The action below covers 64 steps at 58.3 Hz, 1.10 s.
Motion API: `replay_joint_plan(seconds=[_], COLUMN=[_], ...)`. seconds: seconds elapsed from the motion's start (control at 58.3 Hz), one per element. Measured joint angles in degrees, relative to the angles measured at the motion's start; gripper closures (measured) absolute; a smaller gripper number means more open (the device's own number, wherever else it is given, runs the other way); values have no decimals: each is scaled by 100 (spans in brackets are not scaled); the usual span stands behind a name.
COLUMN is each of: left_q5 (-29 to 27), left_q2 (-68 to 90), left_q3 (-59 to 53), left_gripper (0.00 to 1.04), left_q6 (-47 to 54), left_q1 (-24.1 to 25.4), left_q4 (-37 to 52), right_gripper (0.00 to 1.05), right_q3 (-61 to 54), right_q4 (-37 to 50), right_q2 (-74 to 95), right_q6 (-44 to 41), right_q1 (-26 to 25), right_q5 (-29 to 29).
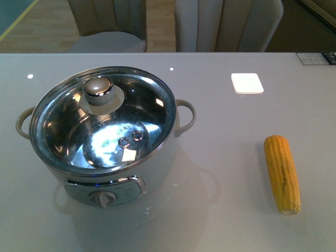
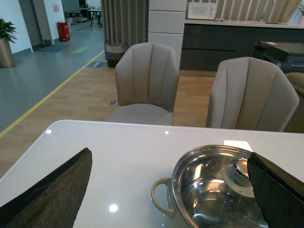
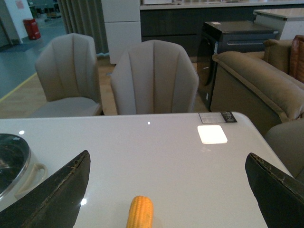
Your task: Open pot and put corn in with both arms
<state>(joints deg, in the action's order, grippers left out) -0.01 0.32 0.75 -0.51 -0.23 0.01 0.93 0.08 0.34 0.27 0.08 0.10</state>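
The white pot [image 1: 105, 157] stands on the left of the table with its glass lid [image 1: 131, 121] on and the beige knob [image 1: 98, 89] on top. The yellow corn [image 1: 282, 173] lies on the right, apart from the pot. Neither arm shows in the front view. My left gripper [image 2: 169, 156] is open and hangs short of the pot [image 2: 209, 190], holding nothing. One of its fingers [image 2: 278, 190] partly covers the lid knob [image 2: 237, 172]. My right gripper [image 3: 167, 156] is open and empty, with the corn [image 3: 140, 211] on the table between its spread fingers.
A white square reflection of a ceiling light shows at the back right, and a dark card [image 1: 315, 58] sits at the far right corner. Two beige chairs [image 1: 226, 23] stand behind the table's far edge. The pot's side handle [image 3: 33, 178] shows in the right wrist view.
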Motion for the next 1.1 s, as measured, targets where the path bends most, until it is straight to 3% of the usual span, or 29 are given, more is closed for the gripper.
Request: replay_joint_plan(seconds=[0.754, 0.84, 0.891, 0.994, 1.097], left_q5=[-4, -824, -901, -883, -951], left_q2=[2, 745, 1241, 1779, 2483], left_q3=[0, 540, 778, 907, 1119], left_gripper=[7, 7, 7, 7, 7], left_q6=[0, -402, -538, -713, -710], left_q1=[-2, -205, -223, -306, -581], left_q4=[-2, -1355, -1867, -1836, -1134], right_gripper=[9, 9, 9, 9, 9], right_q3=[0, 0, 0, 0, 0], right_q4=[0, 0, 0, 0, 0], right_q2=[0, 0, -7, -4, -7], right_q6=[0, 0, 0, 0, 0], right_q1=[0, 2, 0, 0, 0], right_q5=[0, 4, -7, -7, -4])
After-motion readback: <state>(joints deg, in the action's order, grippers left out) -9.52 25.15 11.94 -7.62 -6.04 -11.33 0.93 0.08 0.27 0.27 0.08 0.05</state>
